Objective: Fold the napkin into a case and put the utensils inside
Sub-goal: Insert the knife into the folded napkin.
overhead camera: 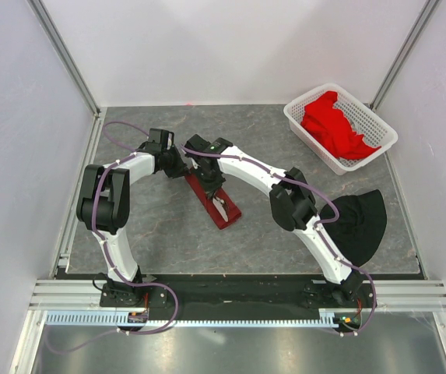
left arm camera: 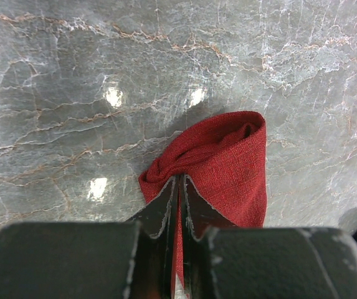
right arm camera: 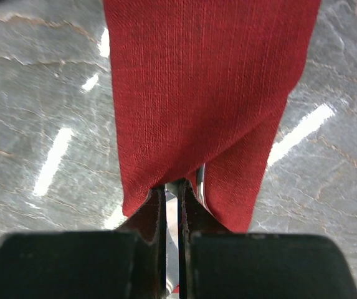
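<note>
The dark red napkin lies mid-table, folded into a long narrow case. In the left wrist view my left gripper is shut on a pinched fold at one end of the napkin, whose mouth gapes a little at the far end. My left gripper sits at the case's far-left end. My right gripper is over the case. In the right wrist view it is shut on a flat silver utensil that runs under the cloth. A second silver utensil edge shows beside it.
A white lattice basket holding bright red cloths stands at the back right. A black cloth lies at the right beside the right arm. White walls with metal rails close in the grey marbled table.
</note>
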You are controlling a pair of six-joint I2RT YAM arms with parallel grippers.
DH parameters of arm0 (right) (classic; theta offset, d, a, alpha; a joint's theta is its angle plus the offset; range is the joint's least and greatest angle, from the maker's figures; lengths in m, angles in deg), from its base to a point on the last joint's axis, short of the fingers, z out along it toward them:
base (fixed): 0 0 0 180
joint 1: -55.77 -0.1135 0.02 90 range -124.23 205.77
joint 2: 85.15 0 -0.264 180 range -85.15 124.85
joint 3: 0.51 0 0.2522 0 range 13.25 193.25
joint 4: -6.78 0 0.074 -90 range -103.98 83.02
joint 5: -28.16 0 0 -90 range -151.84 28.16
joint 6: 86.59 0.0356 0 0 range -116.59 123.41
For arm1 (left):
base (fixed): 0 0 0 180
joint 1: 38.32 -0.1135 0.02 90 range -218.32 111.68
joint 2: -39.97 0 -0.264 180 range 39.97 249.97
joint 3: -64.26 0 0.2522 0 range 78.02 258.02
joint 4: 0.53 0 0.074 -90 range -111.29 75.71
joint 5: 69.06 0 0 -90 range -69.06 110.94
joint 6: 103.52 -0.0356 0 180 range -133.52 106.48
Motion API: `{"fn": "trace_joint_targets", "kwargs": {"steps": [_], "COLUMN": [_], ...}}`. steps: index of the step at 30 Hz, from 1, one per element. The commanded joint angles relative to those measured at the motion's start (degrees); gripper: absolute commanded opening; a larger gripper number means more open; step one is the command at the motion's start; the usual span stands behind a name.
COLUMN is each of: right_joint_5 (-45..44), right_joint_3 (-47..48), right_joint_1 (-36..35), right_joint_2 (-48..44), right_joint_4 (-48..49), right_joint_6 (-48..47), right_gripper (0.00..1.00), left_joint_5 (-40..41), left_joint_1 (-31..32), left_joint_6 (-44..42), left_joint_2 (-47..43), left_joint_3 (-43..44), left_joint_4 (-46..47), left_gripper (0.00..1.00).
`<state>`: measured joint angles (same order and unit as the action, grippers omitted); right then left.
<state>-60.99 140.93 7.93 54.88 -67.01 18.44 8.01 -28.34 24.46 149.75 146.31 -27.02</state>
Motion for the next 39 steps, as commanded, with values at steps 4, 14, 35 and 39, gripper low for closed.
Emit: {"fn": "trace_joint_targets", "kwargs": {"steps": [4,14,35,39], "right_joint_5": [1.0,0.9,-0.5,-0.5], "right_joint_3": [4.2,5.5,1.8,-0.7], "right_joint_1": [0.1,1.0,1.3,1.3], "right_joint_2": [1.6,2.2,-3.3,-5.9], "right_joint_4": [1.9,3.0,1.9,1.8], "right_joint_6": [1.7,3.3,2.7,2.6], "right_gripper": [0.0,0.01,0.42,0.44], "left_joint_5": [-0.4,-0.4,-0.7,-0.8], "left_joint_1": [0.1,0.2,0.3,0.3], "left_joint_6": [-0.2,-0.2,0.0,0.3], "left_joint_2": [-1.6,-1.6,-3.4,-4.1], "left_joint_3": [-0.8,-0.8,-0.6,-0.4], "left_joint_4": [0.0,0.1,-0.5,-0.9], "left_gripper": [0.09,0.09,0.09,0.1]}}
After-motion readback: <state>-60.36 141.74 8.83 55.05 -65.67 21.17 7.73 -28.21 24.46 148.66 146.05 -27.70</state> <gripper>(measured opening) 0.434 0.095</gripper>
